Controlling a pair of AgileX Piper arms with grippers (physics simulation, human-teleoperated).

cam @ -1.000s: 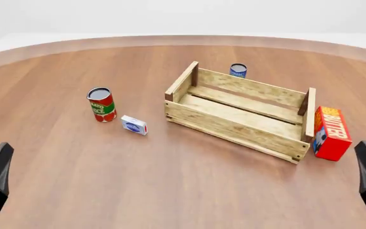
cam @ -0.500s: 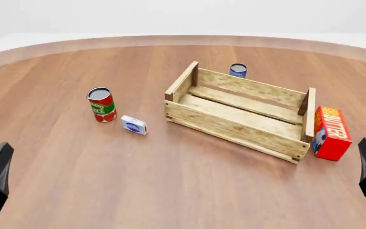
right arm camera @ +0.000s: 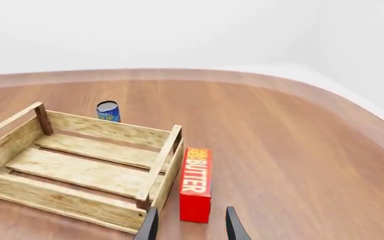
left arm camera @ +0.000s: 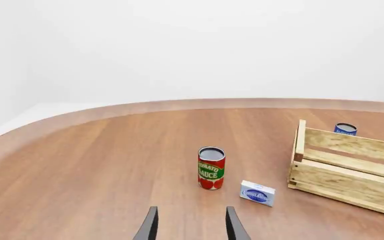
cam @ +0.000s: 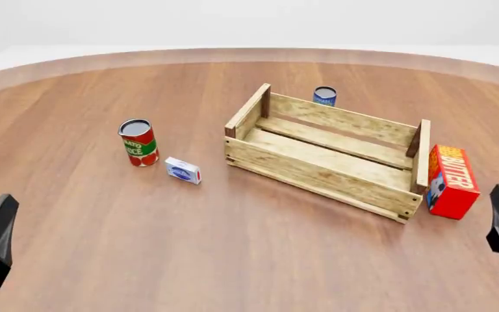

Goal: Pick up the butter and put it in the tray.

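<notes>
The butter (cam: 451, 181) stands on the surface just beside the right end of the tray (cam: 319, 175), outside it, its long axis running near to far. My right gripper (right arm camera: 190, 227) sits just near of it with fingers parted and empty, so that arm takes it; I judge a short reach forward. My left gripper (left arm camera: 190, 227), also open, is well apart on the left. The butter is a smooth red printed carton; the tray, pale rough slats.
</notes>
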